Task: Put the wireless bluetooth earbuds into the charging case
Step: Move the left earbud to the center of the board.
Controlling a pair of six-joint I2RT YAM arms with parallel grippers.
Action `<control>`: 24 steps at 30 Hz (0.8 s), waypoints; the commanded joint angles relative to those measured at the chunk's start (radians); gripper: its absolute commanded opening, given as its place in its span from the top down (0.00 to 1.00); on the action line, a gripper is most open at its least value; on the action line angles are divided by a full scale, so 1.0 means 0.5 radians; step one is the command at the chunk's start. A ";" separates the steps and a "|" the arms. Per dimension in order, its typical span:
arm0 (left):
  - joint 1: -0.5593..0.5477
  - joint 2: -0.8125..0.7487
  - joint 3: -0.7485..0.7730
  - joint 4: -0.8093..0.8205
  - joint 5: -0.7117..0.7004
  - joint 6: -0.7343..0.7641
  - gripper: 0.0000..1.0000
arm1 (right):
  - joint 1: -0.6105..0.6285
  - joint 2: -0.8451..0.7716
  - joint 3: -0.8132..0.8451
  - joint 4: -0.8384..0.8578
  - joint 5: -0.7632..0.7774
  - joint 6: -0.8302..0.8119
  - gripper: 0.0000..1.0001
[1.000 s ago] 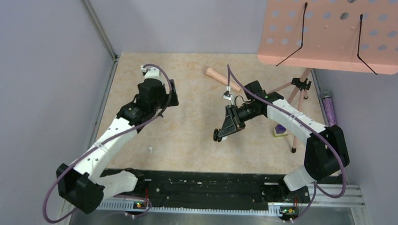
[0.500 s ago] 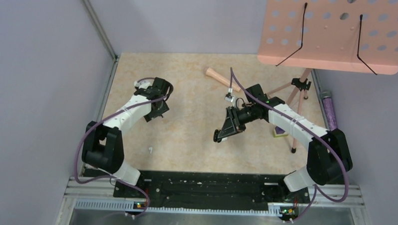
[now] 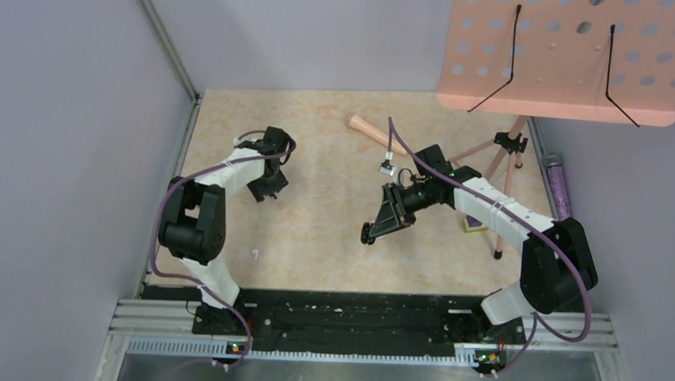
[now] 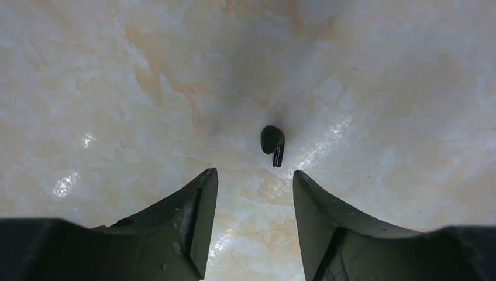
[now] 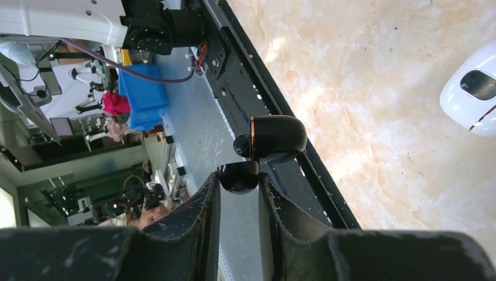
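A tiny dark earbud (image 4: pixel 272 145) with a short stem lies on the marbled table, just beyond the fingertips of my left gripper (image 4: pixel 252 172). The jaws stand apart with nothing between them. From above, the left gripper (image 3: pixel 265 190) points down at the far left of the table and hides that earbud. A white earbud (image 3: pixel 254 255) lies alone nearer the front. My right gripper (image 5: pixel 238 175) is shut on the black charging case (image 5: pixel 241 175), whose lid (image 5: pixel 276 137) stands open. From above, the right gripper (image 3: pixel 375 227) holds the charging case (image 3: pixel 367 232) at mid-table.
A pink music stand (image 3: pixel 568 54) overhangs the back right, its tripod legs (image 3: pixel 504 184) standing behind and under my right arm. A wooden stick (image 3: pixel 370 131) lies at the back. A white rounded piece (image 5: pixel 474 96) with a dark oval sits at the right wrist view's edge. The black rail (image 3: pixel 355 314) borders the front.
My left arm has lowered its gripper toward the table, while it stayed at the far left and the jaws narrowed. The right arm with the case has barely moved.
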 commanded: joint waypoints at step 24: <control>0.074 0.243 0.168 0.064 -0.067 -0.212 0.59 | 0.063 -0.003 0.003 0.048 -0.077 -0.002 1.00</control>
